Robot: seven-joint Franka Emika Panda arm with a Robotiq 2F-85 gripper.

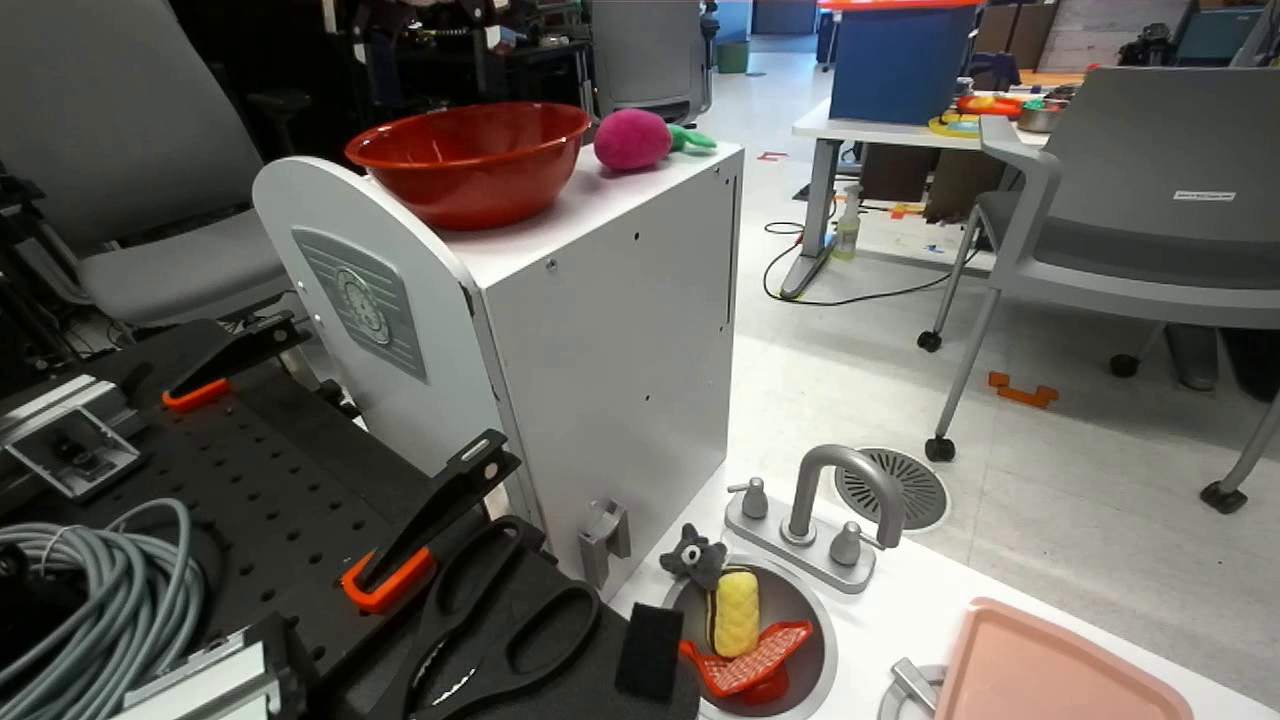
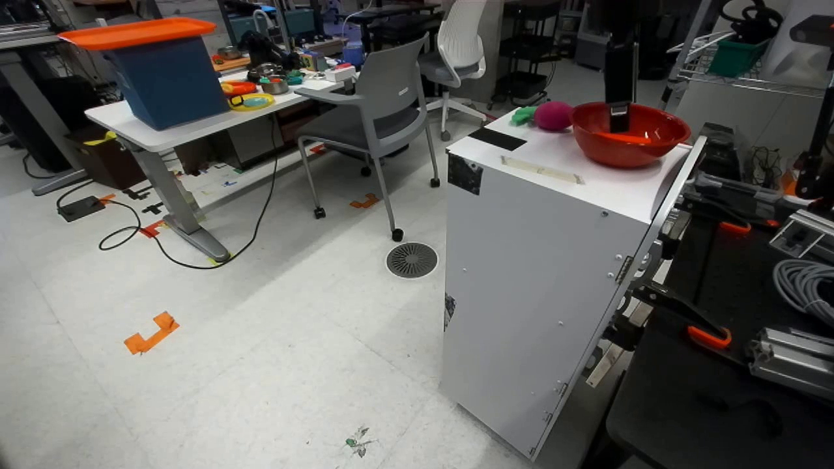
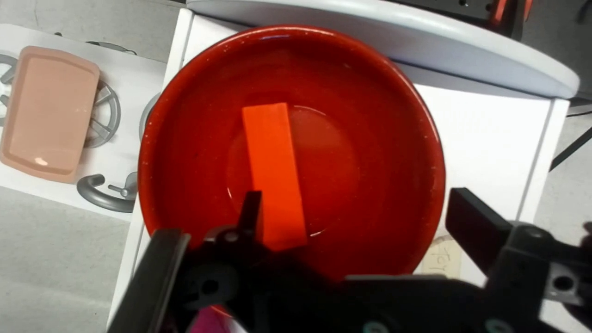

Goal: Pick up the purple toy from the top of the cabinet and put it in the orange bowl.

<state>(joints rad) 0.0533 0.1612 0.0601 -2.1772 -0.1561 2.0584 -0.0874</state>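
- Presently, the purple toy (image 1: 633, 140) is found on top of the cabinet (image 1: 620, 330), just beside the orange bowl (image 1: 480, 190), with its green end (image 1: 692, 139) turned away from it; whether bowl and toy are touching cannot be told.
- The bowl is set upright close to the raised rounded panel (image 1: 350, 240), by which it may be kept from being pushed over that edge.
- An orange block (image 3: 275, 175) is contained in the bowl, off to one side; room enough for the toy is judged to be available beside it.
- The gripper (image 3: 357, 203) is poised over the bowl with its fingers (image 3: 478, 226) spread wide and nothing pinched between them, presumably because the toy has not yet been grasped.
- A sideways move toward the toy, clear of the rim, is judged to be needed next.
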